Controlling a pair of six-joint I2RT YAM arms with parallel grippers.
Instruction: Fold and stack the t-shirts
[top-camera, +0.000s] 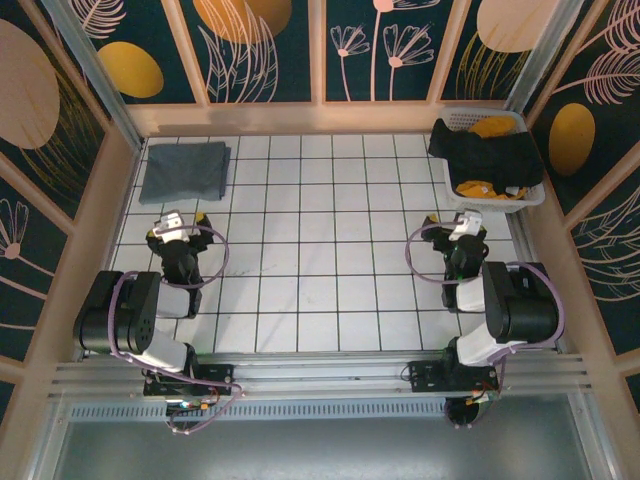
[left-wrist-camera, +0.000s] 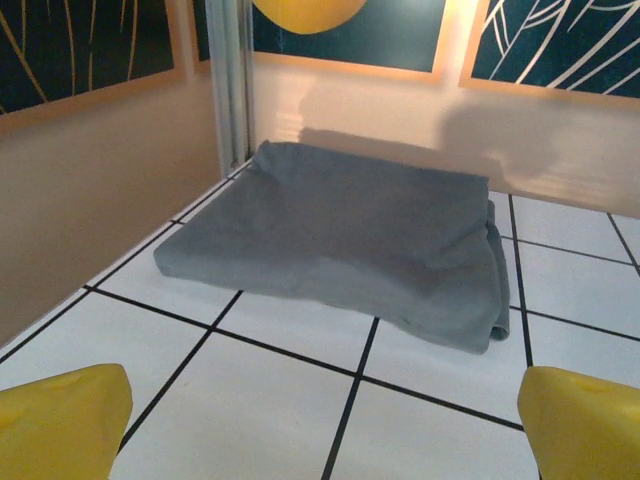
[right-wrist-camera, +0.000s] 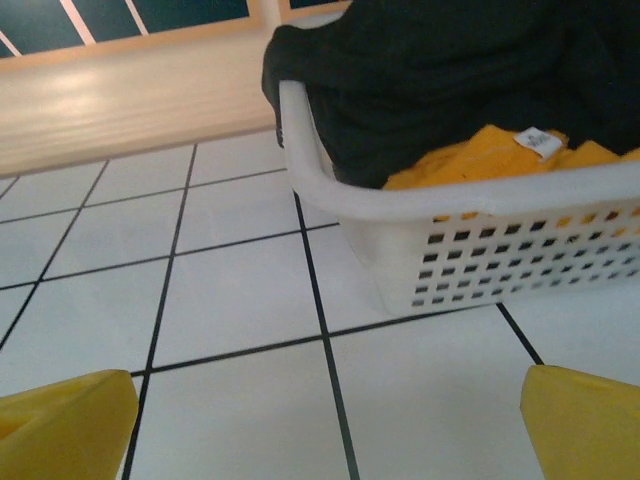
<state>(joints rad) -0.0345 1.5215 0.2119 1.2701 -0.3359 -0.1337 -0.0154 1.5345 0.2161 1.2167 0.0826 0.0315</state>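
A slate blue-grey t-shirt (top-camera: 184, 170) lies folded flat at the table's far left corner; the left wrist view has the same blue-grey t-shirt (left-wrist-camera: 350, 235) just ahead. A black t-shirt (top-camera: 485, 150) drapes over the white basket's rim, with a mustard-yellow t-shirt (top-camera: 490, 190) under it. From the right wrist, the black t-shirt (right-wrist-camera: 450, 80) and the mustard-yellow t-shirt (right-wrist-camera: 480, 160) sit inside the basket. My left gripper (top-camera: 178, 222) is open, short of the folded shirt, its yellow fingertips (left-wrist-camera: 60, 420) apart over bare tile. My right gripper (top-camera: 465, 225) is open, just in front of the basket.
The white plastic laundry basket (top-camera: 500, 195) stands at the far right corner; its perforated wall (right-wrist-camera: 500, 260) is close ahead of the right wrist. Wooden walls (top-camera: 300, 118) enclose the white tiled table (top-camera: 320, 250) on three sides.
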